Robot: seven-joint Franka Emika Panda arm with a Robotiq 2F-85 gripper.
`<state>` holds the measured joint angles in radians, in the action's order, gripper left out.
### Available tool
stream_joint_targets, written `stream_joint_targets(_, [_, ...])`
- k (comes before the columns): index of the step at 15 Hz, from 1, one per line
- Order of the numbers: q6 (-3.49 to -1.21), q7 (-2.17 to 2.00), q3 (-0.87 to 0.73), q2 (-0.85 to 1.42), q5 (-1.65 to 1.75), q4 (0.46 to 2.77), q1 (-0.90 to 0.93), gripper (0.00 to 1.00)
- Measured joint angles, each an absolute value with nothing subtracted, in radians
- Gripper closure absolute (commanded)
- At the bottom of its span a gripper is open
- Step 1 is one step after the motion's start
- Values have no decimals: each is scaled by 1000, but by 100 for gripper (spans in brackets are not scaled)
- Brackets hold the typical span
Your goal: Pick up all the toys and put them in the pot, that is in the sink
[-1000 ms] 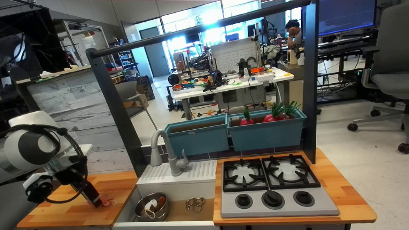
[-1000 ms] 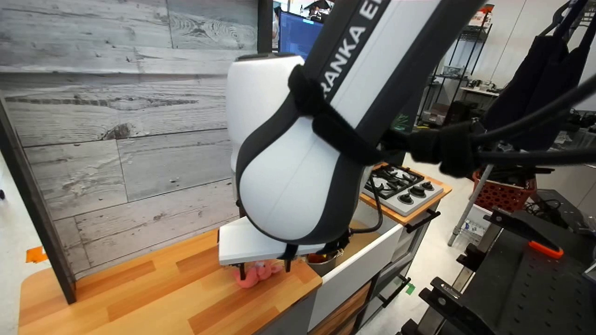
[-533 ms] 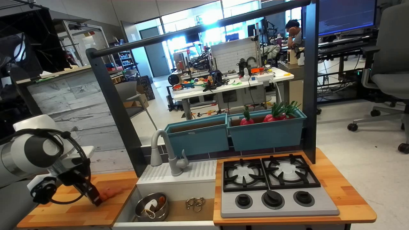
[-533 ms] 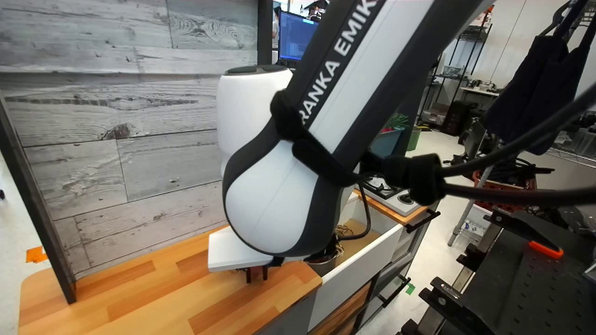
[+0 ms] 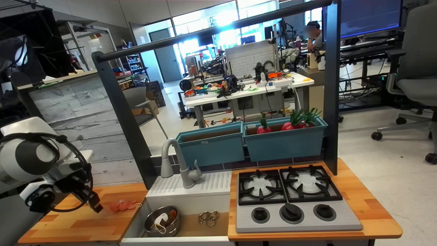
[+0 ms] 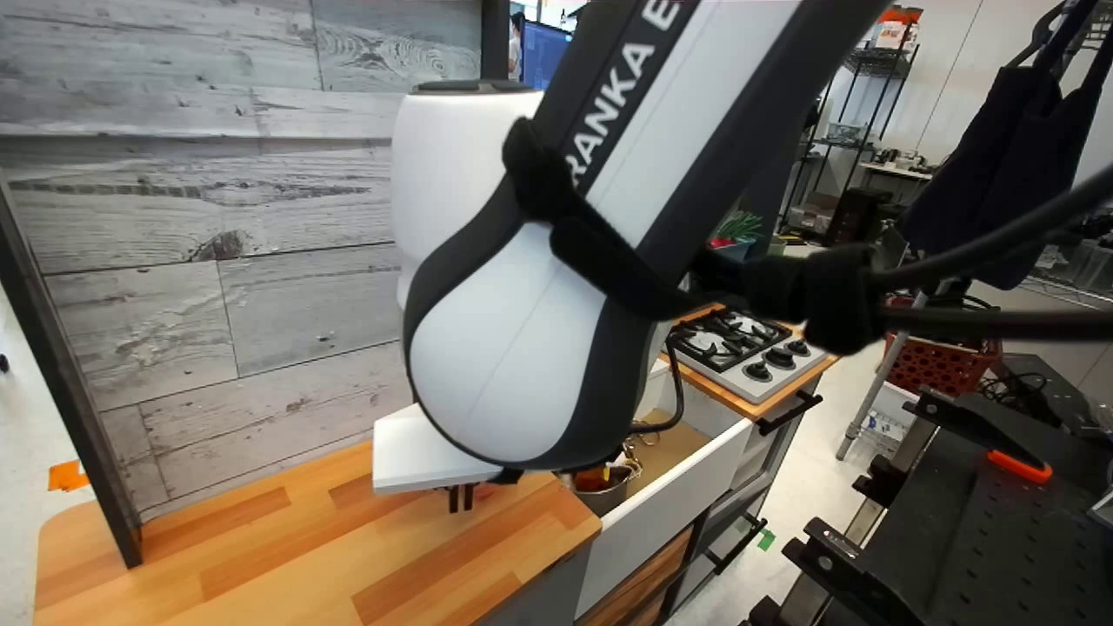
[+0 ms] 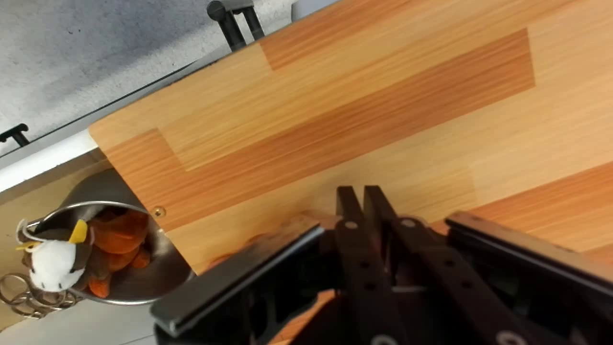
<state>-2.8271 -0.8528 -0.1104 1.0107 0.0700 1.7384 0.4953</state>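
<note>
Countertop [image 5: 73,229] has 1 coral toy [image 5: 122,205], sink [image 5: 205,204] 1 pot [image 7: 163,270] w/ min. 2 toys [image 7: 117,234].

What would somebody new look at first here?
Probably the big white-and-black robot arm, looming mid-picture in an exterior view. Then the coral toy lying on the wooden counter, and the shiny pot in the sink, with a white-headed toy inside.

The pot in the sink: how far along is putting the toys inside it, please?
Not done yet: the pot holds a white-headed toy and orange plush. In hand: nothing; the gripper is closed, empty. Left: the pinkish-orange toy on the wooden counter near the gripper.
</note>
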Motion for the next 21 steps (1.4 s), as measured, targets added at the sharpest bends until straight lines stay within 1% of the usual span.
stream_joint_targets(3, [-2827,-846,-170,977,73,1773,540,37])
stream_joint_targets(4, [-2824,-847,-196,973,73,1774,554,31])
stream_joint_targets(5, [-2821,-847,-220,973,73,1773,563,22])
stream_joint_targets(8, [-2773,-855,-275,988,73,1748,566,1])
stream_joint_targets(9, [-2739,-859,-286,1000,73,1730,564,0])
stream_joint_targets(14, [-2611,-876,-275,1084,73,1621,542,0])
stream_joint_targets(15, [-2602,-881,-264,1100,73,1600,535,25])
stream_joint_targets(16, [-2594,-886,-252,1114,72,1580,529,26])
stream_joint_targets(19, [-2582,-897,-217,1142,71,1531,507,51])
stream_joint_targets(21, [-2580,-903,-197,1154,71,1508,491,66])
